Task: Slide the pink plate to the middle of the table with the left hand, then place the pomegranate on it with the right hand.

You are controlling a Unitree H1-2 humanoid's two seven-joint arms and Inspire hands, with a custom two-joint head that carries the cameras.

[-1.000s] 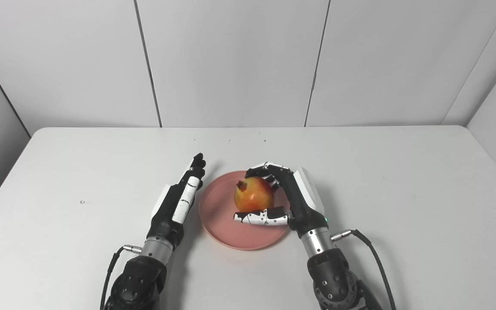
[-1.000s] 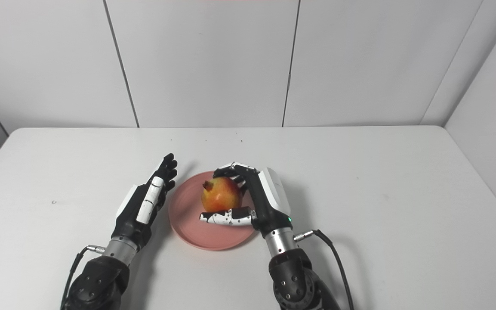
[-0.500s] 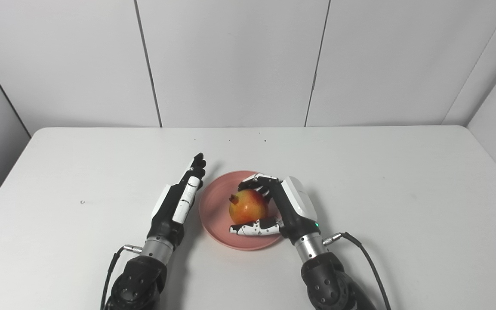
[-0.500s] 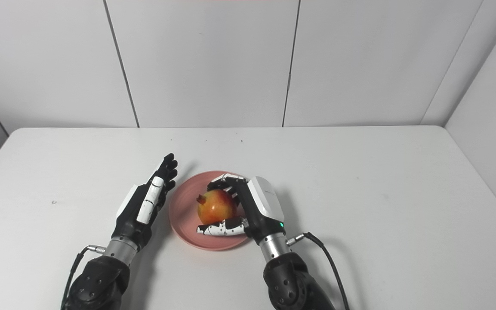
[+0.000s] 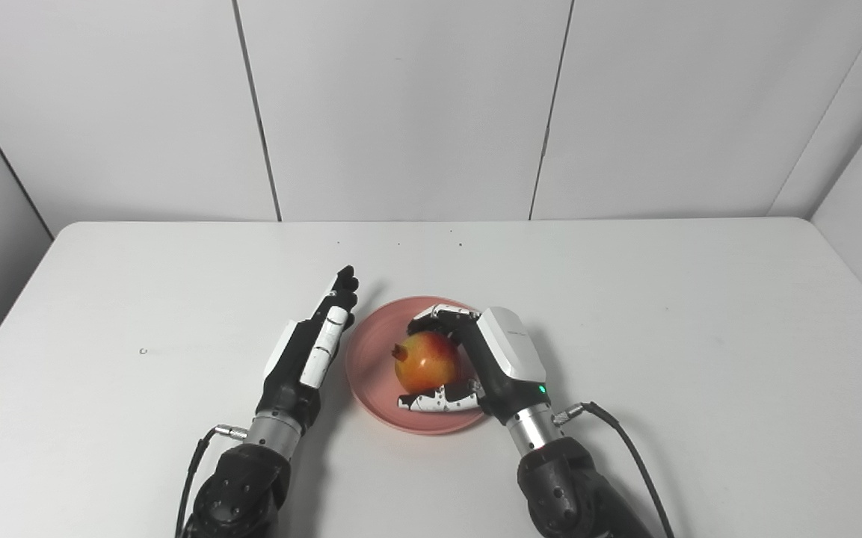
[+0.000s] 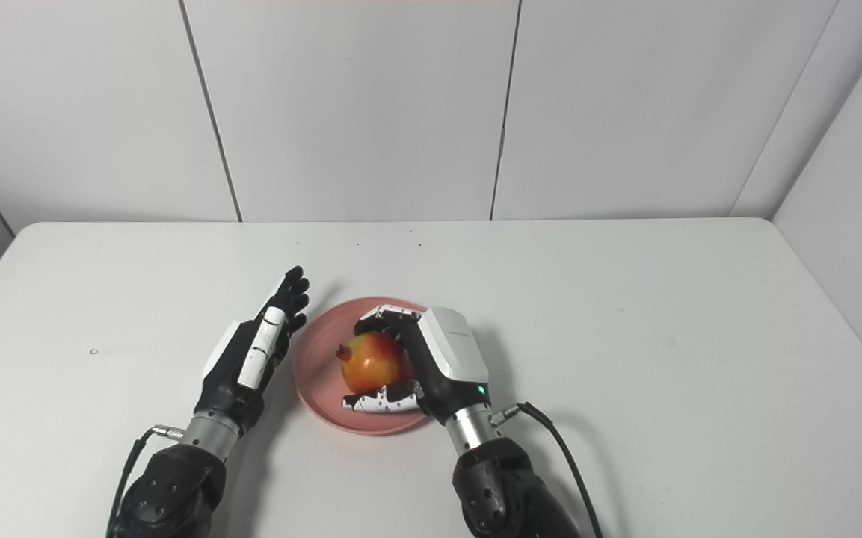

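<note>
Count on the white table (image 5: pixel 700 314): one pink plate (image 5: pixel 371 366), one pomegranate (image 5: pixel 425 362), two hands.

The pink plate is round, shallow, with a low raised rim and a matte, smooth surface. It lies near the middle of the table, towards the near edge.

The pomegranate is roughly spherical, with glossy skin graded from red to yellow-orange and a small dark crown pointing left. It is over the plate's centre; whether its underside touches the plate cannot be told, as the thumb hides the base.

The right hand (image 5: pixel 487 359) has a black frame, a smooth white plastic back shell and a small green light near the wrist. Its fingers (image 5: pixel 438 314) curl over the far side of the fruit and the thumb crosses its near side, so the fruit is clasped between them.

The left hand (image 5: pixel 309 345), of the same black and white make, lies just beside the plate's left rim, edge-on, fingers straight, pressed together and pointing away. It holds nothing. Contact with the rim cannot be confirmed.

The table surface is smooth and matte, with rounded corners. Behind it stand plain white wall panels (image 5: pixel 401 104) with thin vertical seams.
</note>
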